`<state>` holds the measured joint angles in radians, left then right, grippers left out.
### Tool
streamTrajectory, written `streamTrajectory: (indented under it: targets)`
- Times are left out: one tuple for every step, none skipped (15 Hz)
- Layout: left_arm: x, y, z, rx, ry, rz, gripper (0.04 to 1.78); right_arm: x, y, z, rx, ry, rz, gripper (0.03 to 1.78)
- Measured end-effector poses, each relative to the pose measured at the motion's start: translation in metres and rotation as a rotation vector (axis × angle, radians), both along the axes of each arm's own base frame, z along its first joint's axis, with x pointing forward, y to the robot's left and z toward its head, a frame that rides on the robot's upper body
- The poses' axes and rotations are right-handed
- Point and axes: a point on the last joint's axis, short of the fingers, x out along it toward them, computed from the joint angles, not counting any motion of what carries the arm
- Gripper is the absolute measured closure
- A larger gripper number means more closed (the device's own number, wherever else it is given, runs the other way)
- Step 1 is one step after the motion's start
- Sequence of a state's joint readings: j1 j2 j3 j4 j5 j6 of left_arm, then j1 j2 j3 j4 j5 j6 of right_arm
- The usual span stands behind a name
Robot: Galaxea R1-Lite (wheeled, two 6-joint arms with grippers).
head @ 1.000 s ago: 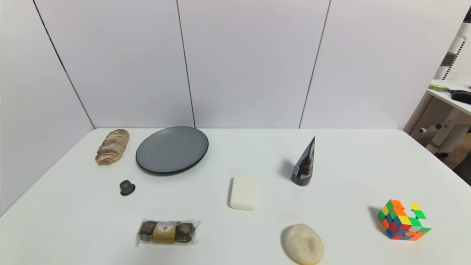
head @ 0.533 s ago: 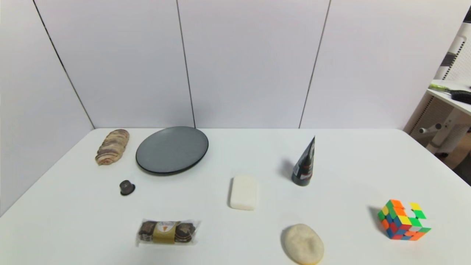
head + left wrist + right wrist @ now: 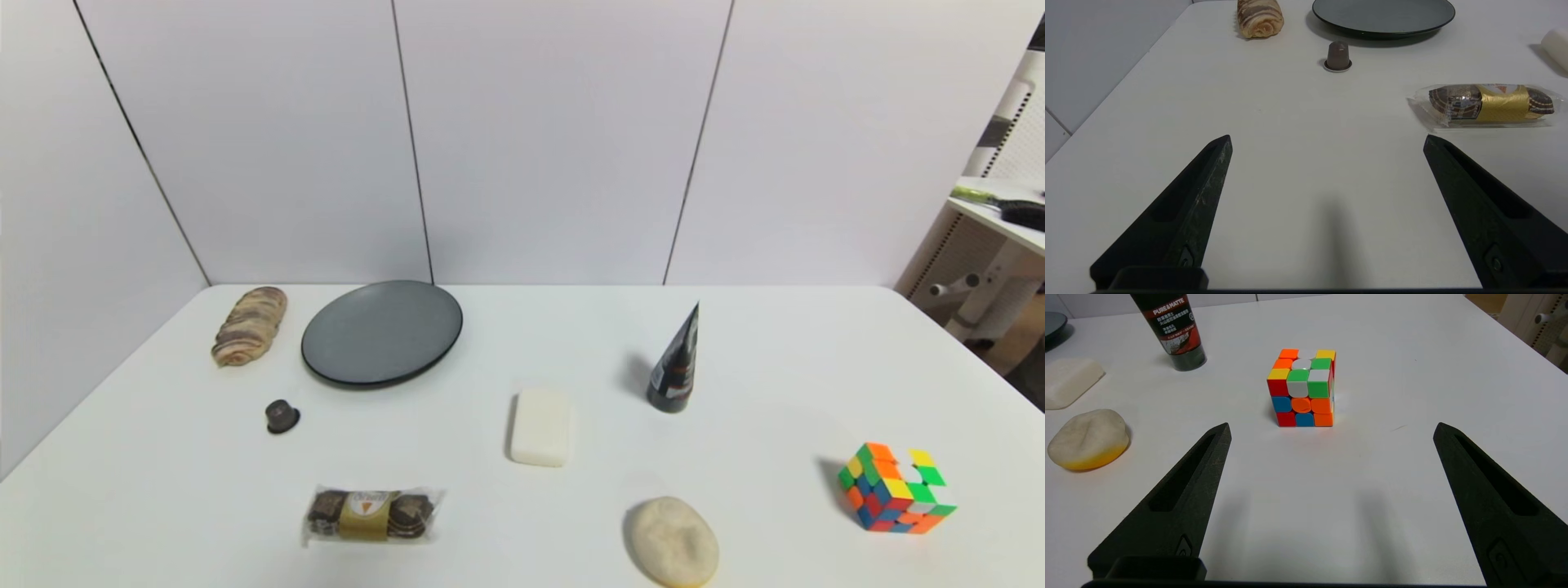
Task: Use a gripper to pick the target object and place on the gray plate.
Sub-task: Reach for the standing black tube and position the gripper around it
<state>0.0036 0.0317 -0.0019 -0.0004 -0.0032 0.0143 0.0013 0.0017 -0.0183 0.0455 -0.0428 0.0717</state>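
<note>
The black squeeze tube [image 3: 676, 363] stands upright on its cap right of the table's centre, crimped end up; it also shows in the right wrist view [image 3: 1173, 330]. The gray plate [image 3: 381, 331] lies at the back left and shows in the left wrist view [image 3: 1384, 14]. Neither arm shows in the head view. My left gripper [image 3: 1327, 141] is open and empty over the near left of the table. My right gripper [image 3: 1331, 428] is open and empty over the near right, with a colour cube just beyond it.
A striped bread roll [image 3: 249, 325] lies left of the plate. A small brown capsule [image 3: 282, 416], a wrapped chocolate cake [image 3: 371, 514], a white soap bar [image 3: 540, 426], a pale bun [image 3: 673, 541] and the colour cube [image 3: 894, 487] lie on the white table [image 3: 784, 351].
</note>
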Motion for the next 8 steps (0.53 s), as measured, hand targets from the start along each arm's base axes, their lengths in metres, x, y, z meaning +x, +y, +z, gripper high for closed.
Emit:
streamTrajectory:
  targets:
    - [0.001, 0.0, 0.004, 0.004, 0.01, -0.002, 0.13, 0.0, 0.0, 0.0, 0.0, 0.0, 0.0, 0.1]
    - [0.001, 0.0, 0.016, 0.008, 0.002, -0.005, 0.13, 0.0, 0.0, 0.0, 0.0, 0.0, 0.0, 0.1]
    - [0.001, 0.0, 0.028, 0.015, -0.003, -0.009, 0.13, 0.0, 0.0, 0.0, 0.0, 0.0, 0.0, 0.1]
    - [0.002, 0.0, 0.044, 0.024, -0.009, -0.015, 0.13, 0.0, 0.0, 0.0, 0.0, 0.0, 0.0, 0.1]
    - [0.004, 0.0, 0.06, 0.033, -0.016, -0.02, 0.13, 0.0, 0.0, 0.0, 0.0, 0.0, 0.0, 0.1]
    - [0.007, 0.0, 0.077, 0.045, -0.017, -0.029, 0.13, 0.0, 0.0, 0.0, 0.0, 0.0, 0.0, 0.1]
    - [0.012, 0.0, 0.094, 0.058, -0.014, -0.038, 0.13, 0.0, 0.0, 0.0, 0.0, 0.0, 0.0, 0.1]
    - [0.019, 0.0, 0.115, 0.071, -0.01, -0.052, 0.13, 0.0, 0.0, 0.0, 0.0, 0.0, 0.001, 0.1]
